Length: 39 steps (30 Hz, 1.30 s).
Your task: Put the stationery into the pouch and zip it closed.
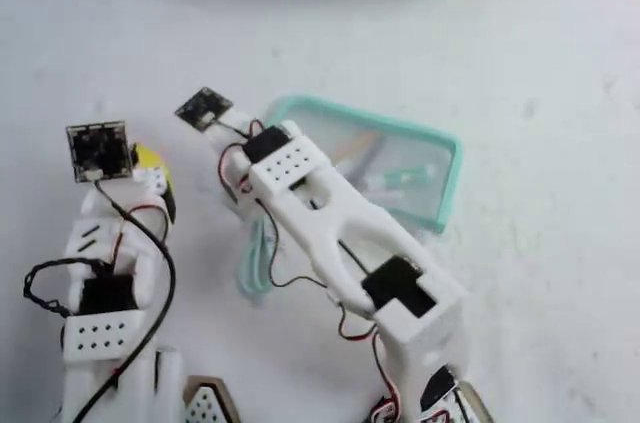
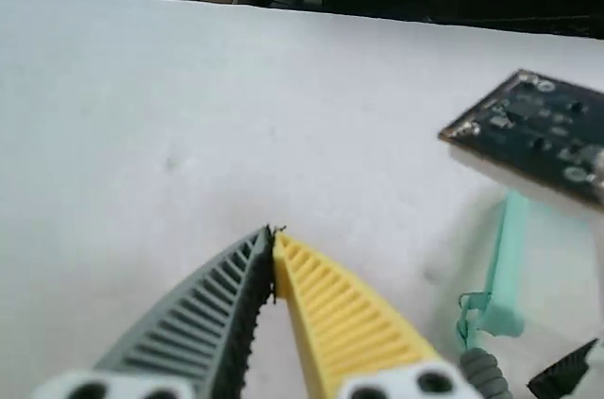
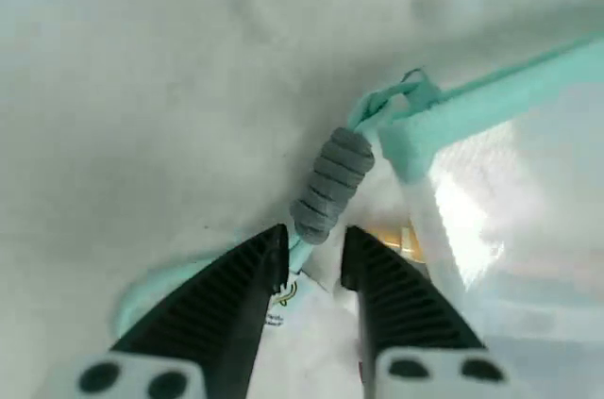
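1. my right hand (image 3: 313, 239) is at the pouch's near-left corner as the high view shows it, with the arm lying across the pouch's left part.
2. its two black fingers (image 3: 236, 290) stand a narrow gap apart. the grey ribbed zipper pull (image 3: 330, 187) sits right at their tips, and i cannot tell whether either finger touches it.
3. the pull hangs from the mint-green corner of the pouch (image 1: 360, 121), where the trim turns.
4. the pouch lies flat on the white counter (image 1: 500, 63). it is clear plastic with mint-green edging, and its long side runs away to the right of my right arm.
5. only some of the stationery (image 1: 390, 181) is inside the pouch, showing as pale sticks through the clear wall. i cannot make out what each piece is.
6. a mint-green strap loop (image 1: 255, 268) trails from the pouch's corner over the counter, beside and partly under my right arm.
7. my left hand (image 2: 274, 237) is pinched together, its grey and yellow fingers meeting at the tips with nothing between them.
8. that left hand sits over bare counter, to the left of the pouch and apart from it. the pouch's corner and the circuit board (image 2: 533, 130) on my right wrist lie off to its side.
9. i cannot tell whether the zip is drawn fully across.
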### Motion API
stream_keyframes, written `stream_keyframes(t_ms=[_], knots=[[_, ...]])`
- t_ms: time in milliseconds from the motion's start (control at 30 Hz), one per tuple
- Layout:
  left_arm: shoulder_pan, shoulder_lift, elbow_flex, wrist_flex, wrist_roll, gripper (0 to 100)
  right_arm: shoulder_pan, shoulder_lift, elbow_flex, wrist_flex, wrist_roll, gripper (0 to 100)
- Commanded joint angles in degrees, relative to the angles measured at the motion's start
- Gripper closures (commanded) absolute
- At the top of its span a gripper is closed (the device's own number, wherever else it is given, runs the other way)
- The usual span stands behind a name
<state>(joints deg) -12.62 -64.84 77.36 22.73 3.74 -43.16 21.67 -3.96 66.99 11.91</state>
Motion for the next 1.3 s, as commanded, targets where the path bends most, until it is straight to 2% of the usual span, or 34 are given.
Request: stream_keyframes(t_ms=[0,333,500,600,967,1267], knots=[[-1.63,-1.27,-0.44,-1.32,1.58,98,-0.57,1.45,-2.64,-3.38,-1.76,82.6],[-1.36,-1.27,-0.62,-1.32,1.49,98,-0.57,6.46,-2.64,-9.80,-1.93,84.6],[-1.36,-1.27,-0.70,-1.32,1.49,98,-0.48,6.64,-2.64,-10.95,-1.93,99.0],[-1.36,-1.27,-0.70,-1.32,1.49,98,-0.13,5.49,-3.43,-10.33,-1.49,96.1],[-1.36,-1.27,-0.62,-1.32,1.49,98,8.66,-16.31,-15.21,5.85,-1.32,98.1],[-1.27,-1.27,-0.53,-1.32,1.49,98,15.96,-32.40,-17.93,10.51,-1.32,98.1]])
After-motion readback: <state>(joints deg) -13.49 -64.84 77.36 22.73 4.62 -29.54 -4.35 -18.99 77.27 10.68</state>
